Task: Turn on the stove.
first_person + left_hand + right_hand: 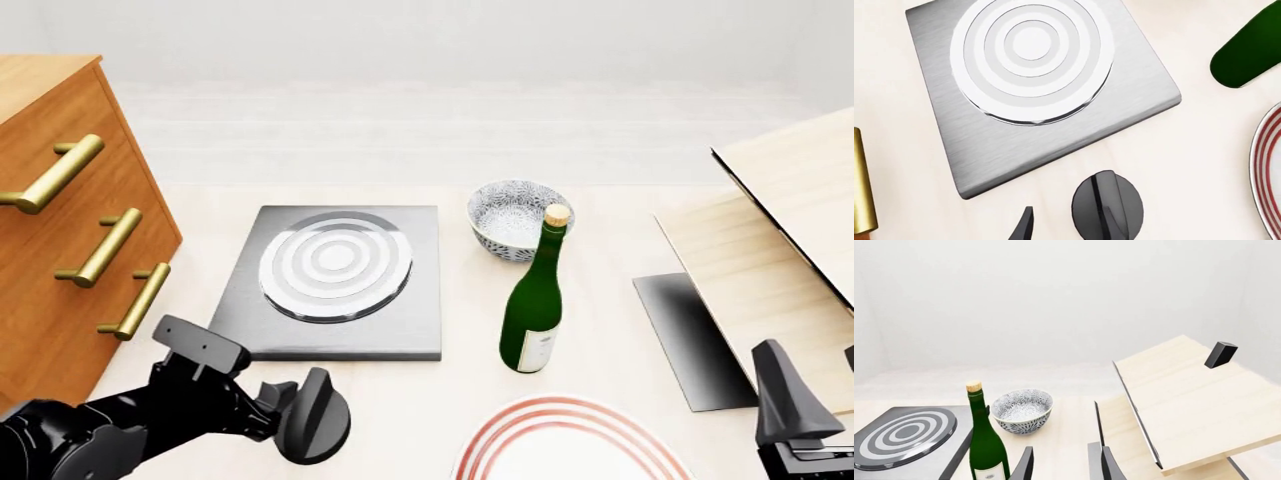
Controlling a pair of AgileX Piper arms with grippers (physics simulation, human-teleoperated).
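The stove is a flat brushed-grey slab with a round burner of concentric silver rings, left of the table's centre. Its black round knob lies on the table just in front of the slab. My left gripper reaches in from the lower left and is right at the knob. In the left wrist view the stove takes up the upper middle. There the left gripper is open, with one finger over the knob and the other beside it. My right gripper is open and empty at the near right.
A green wine bottle stands right of the stove, with a patterned bowl behind it. A red-ringed white plate lies at the front. A wooden dresser with brass handles is at the left. A tilted wooden board and a dark flat panel are at the right.
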